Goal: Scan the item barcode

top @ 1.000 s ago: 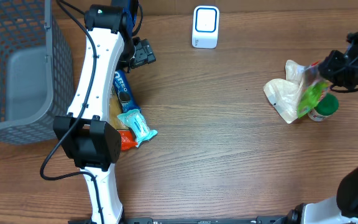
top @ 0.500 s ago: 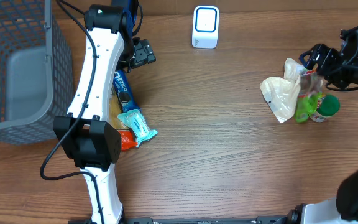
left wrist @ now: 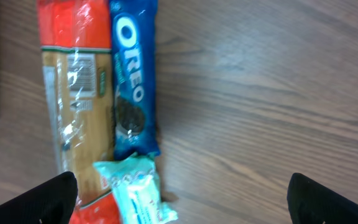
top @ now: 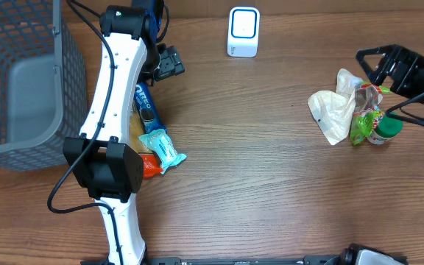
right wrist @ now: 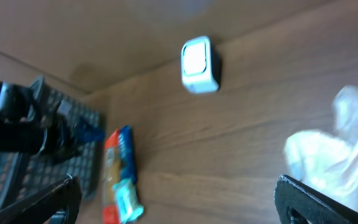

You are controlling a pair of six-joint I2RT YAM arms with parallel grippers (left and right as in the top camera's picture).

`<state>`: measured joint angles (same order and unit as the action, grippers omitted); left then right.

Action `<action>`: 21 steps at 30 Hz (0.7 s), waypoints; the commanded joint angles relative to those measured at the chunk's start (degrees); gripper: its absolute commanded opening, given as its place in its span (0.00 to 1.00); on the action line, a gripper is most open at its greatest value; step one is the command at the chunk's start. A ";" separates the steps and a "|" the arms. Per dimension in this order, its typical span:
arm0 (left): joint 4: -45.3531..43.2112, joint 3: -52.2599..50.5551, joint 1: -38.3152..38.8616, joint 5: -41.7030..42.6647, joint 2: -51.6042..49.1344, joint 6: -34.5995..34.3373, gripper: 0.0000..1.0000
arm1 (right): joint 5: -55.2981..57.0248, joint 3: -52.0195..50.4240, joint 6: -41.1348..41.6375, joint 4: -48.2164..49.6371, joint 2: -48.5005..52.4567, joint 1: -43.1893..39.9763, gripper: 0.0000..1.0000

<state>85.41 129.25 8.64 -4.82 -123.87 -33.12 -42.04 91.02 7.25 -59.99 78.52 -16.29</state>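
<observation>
A white barcode scanner (top: 243, 32) stands at the back of the table; the right wrist view also shows the scanner (right wrist: 199, 64). My right gripper (top: 367, 65) hovers open and empty well above and behind a green packet (top: 364, 119), which leans on a white plastic bag (top: 331, 112) and a green-capped bottle (top: 385, 129). My left gripper (left wrist: 182, 202) is open and empty above an Oreo pack (left wrist: 133, 74), a spaghetti pack (left wrist: 73, 93) and a teal packet (left wrist: 135, 196). Those items lie beside the left arm (top: 116, 88).
A grey wire basket (top: 17, 81) fills the left side of the table. A red wrapper (top: 149, 166) lies under the teal packet (top: 162, 149). The wooden table (top: 256, 169) runs between the two item piles.
My right gripper has opened and let go of the green packet, then pulled up and back. The packet now rests against the bag and bottle. The left arm has not moved.
</observation>
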 commanded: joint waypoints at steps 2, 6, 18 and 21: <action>-0.31 -0.26 0.39 6.40 -0.52 -0.72 1.00 | -3.04 0.50 -4.48 -3.41 1.01 2.62 0.98; 0.31 -0.26 0.39 6.91 -0.52 0.85 1.00 | -2.67 0.48 -7.93 -5.97 1.01 5.49 0.94; 11.41 14.51 -0.28 -0.24 4.76 5.57 0.53 | 10.34 0.50 -5.46 -2.12 3.74 23.65 0.94; 11.41 19.23 -0.48 -2.97 10.54 4.13 0.59 | 12.96 0.50 -3.56 -1.01 6.21 29.11 0.93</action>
<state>96.51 143.31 8.54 -3.86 -121.25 -28.03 -33.71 91.02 1.10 -61.67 82.32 8.64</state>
